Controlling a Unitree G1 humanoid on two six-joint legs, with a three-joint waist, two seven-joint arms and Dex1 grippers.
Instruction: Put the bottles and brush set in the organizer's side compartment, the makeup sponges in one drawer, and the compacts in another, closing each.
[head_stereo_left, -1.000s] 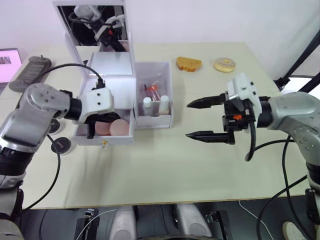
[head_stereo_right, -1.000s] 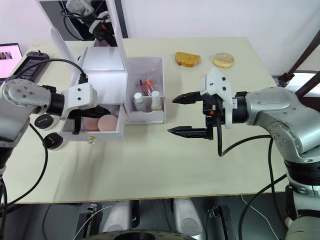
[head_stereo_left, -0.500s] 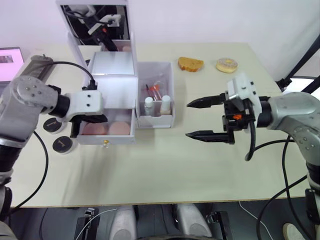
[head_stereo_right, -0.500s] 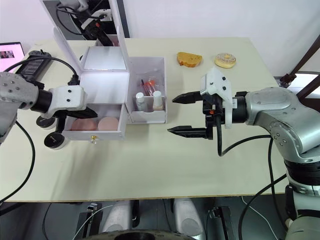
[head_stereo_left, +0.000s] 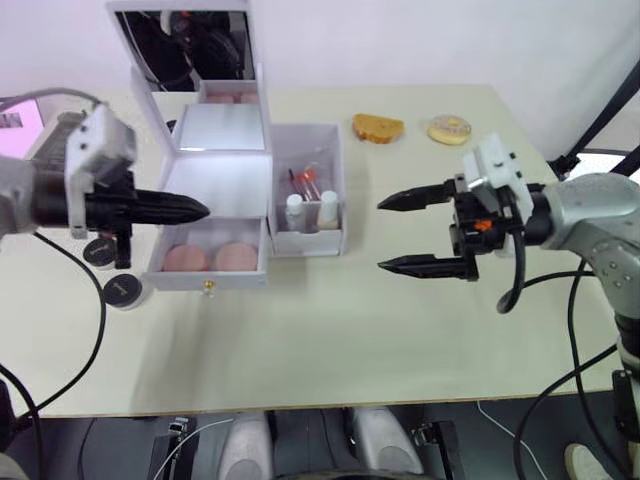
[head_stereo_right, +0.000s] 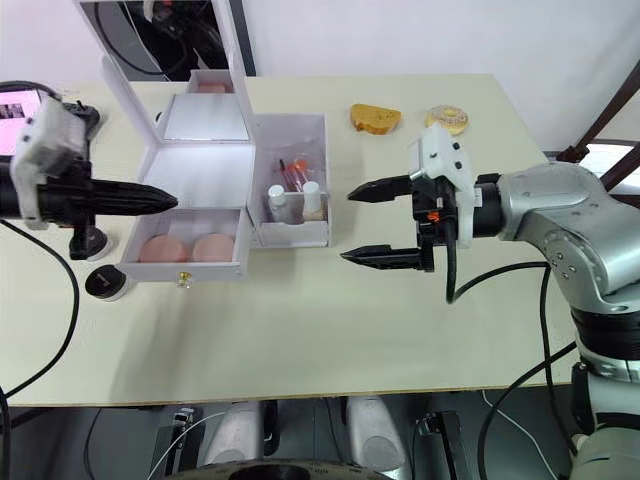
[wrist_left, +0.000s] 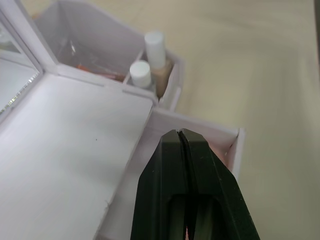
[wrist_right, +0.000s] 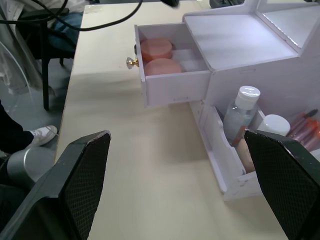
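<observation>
Sponges in the drawer, drawer not yet shut
Two makeup sponges (head_stereo_left: 211, 257) lie in the open drawer (head_stereo_left: 208, 282) below the closed, empty left gripper (head_stereo_left: 196, 209); bottles (head_stereo_left: 311, 208) fill the side compartment (head_stereo_left: 308, 243) beyond it; compacts (head_stereo_left: 122, 289) remain outside; right gripper (head_stereo_left: 397, 233) spread wide, well apart

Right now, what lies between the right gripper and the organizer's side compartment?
Bare table. In the left eye view, nothing sits between the open right gripper and the side compartment, which holds the bottles.

Left gripper (head_stereo_left: 200, 210) is pointing rightward, fingers pressed together; right gripper (head_stereo_left: 392, 233) is reaching leftward, fingers spread wide.
</observation>
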